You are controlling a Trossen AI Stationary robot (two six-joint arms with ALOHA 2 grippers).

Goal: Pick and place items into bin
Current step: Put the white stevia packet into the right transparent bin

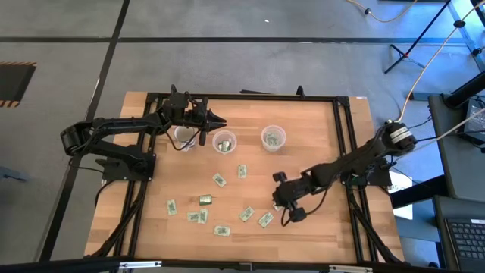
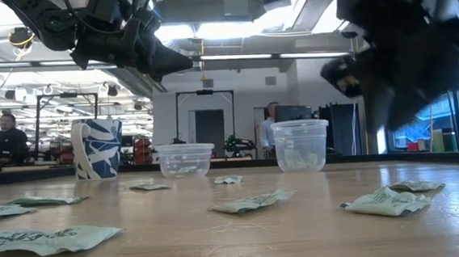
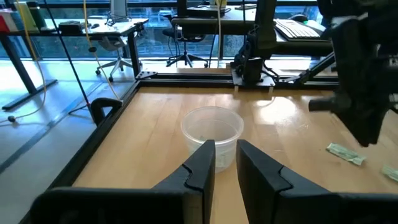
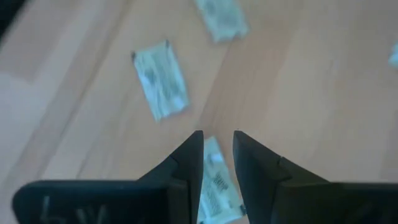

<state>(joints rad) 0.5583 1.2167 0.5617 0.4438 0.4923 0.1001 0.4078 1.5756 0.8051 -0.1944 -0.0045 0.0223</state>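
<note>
Both grippers, left and right, stand slightly open above 10 packets.

Your right gripper looks down on the wooden table with its two dark fingers a narrow gap apart. A pale-green-and-white packet lies flat on the wood directly under that gap. A second packet lies beyond the fingertips, and a third packet farther off still.
</note>
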